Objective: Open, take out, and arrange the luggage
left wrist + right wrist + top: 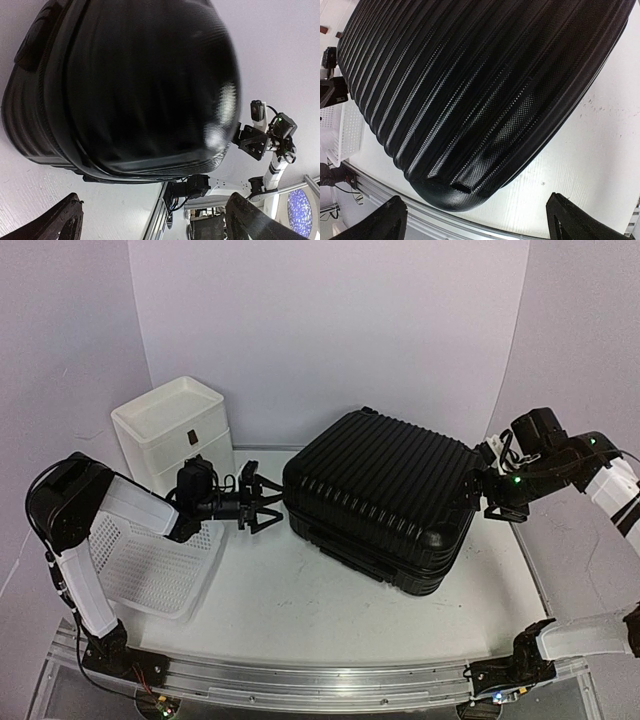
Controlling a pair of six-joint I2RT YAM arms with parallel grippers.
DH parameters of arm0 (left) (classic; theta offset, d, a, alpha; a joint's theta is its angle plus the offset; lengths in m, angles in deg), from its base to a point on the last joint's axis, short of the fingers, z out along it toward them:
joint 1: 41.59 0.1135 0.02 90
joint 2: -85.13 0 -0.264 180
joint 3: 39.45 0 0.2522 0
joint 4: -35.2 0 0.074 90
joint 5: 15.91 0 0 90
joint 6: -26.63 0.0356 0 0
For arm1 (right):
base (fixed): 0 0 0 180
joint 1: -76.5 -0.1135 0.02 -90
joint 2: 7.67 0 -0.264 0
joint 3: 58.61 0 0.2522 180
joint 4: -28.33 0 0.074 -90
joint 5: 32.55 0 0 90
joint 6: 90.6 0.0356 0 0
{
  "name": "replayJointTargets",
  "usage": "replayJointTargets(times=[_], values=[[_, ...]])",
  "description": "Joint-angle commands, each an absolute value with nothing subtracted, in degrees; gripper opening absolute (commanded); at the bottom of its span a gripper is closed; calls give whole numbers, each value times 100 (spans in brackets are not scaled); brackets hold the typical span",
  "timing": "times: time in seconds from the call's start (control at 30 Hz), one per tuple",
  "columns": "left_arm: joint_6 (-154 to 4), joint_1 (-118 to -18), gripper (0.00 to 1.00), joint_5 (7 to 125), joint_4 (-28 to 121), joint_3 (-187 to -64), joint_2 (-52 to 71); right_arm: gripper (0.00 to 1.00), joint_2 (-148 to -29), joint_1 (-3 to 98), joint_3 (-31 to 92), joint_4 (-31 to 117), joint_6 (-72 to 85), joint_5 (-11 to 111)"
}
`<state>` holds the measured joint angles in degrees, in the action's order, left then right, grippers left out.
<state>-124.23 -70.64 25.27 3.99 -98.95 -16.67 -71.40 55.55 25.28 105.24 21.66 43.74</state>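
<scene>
- The suitcase [385,495] is seen closed and lying flat on the table [300,620], right of the middle and turned at a slant. Its ribbed lid is kept upward.
- Its long axis is judged to run from the left end toward the near right, so one short end is turned to each arm.
- The left claw [265,508] is held level and spread wide. It is pointed at the left end, which lies straight ahead and just beside the tips; contact cannot be told.
- The right claw [485,490] is spread wide at the far right corner, with nothing held.
- Neither arm is clearly nearer, so the opening is judged to be reachable from both ends.
- A white drawer box [175,430] and a white basket [150,560] are placed behind and under the left arm.
</scene>
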Motion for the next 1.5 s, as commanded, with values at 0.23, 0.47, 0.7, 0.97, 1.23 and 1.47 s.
replayJointTargets(times=[0.23,0.47,0.7,0.97,1.23,1.47], values=[[-12786,-7173,100,2751,-673,-10110,-2154,98,-6925,5516,2502,10333,2159,4412],[-13331,-7207,99,2742,-1673,-10295,-2598,98,-6872,5515,2503,10318,2160,4407],[-13623,-7244,91,2744,-2375,-10346,-2641,98,-6875,5516,2450,10317,2159,4418],[-13746,-7261,76,2739,-2408,-10349,-2301,98,-6934,5514,2407,10318,2128,4396],[-13812,-7268,68,2696,-2408,-10544,-2084,98,-6885,5515,2327,10316,2091,4527],[-13747,-7292,72,2657,-2374,-11188,-1945,98,-6538,5515,2465,10685,1314,5817]])
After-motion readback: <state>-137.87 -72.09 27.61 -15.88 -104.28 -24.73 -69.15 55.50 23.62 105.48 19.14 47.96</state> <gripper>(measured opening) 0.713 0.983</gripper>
